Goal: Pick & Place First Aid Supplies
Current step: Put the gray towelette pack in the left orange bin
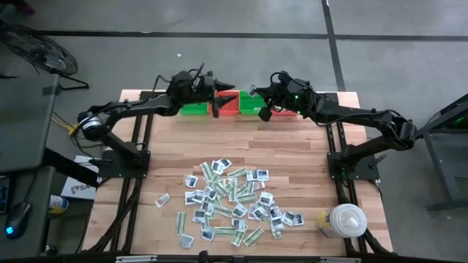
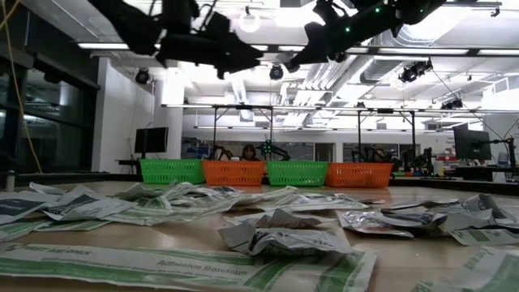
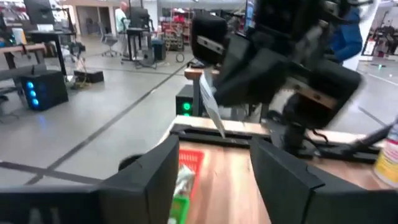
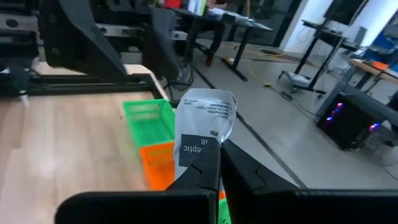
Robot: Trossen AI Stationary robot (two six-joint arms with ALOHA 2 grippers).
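The first aid supplies [image 1: 234, 201] lie in a loose pile of small white packets and pale-green strips on the near half of the wooden table. Both arms are raised over the row of baskets at the far edge. My left gripper [image 3: 214, 180] is open with nothing between its fingers. Past one finger, a pale-green strip [image 3: 184, 183] shows at the red basket [image 3: 193, 158]. Whether it lies in that basket cannot be told. My right gripper [image 4: 217, 165] faces the left one and is shut on a white packet [image 4: 205, 118] with a dark label. My right gripper pinches the white packet by its dark-labelled end [image 4: 198, 152] between its two fingers. The fingers reach roughly level from the table's right side. The crumpled packet sticks out beyond the fingertips, lifted clear above the green basket [image 4: 149, 121] and the orange basket [image 4: 158, 165].
Green and orange baskets [image 2: 172, 170] [image 2: 234, 172] [image 2: 298, 173] [image 2: 359, 173] line the far edge. A big white lidded container [image 1: 344, 220] stands at the near right corner. Bare wood [image 1: 241, 142] lies between the baskets and the pile. A person [image 2: 247, 152] is behind the table.
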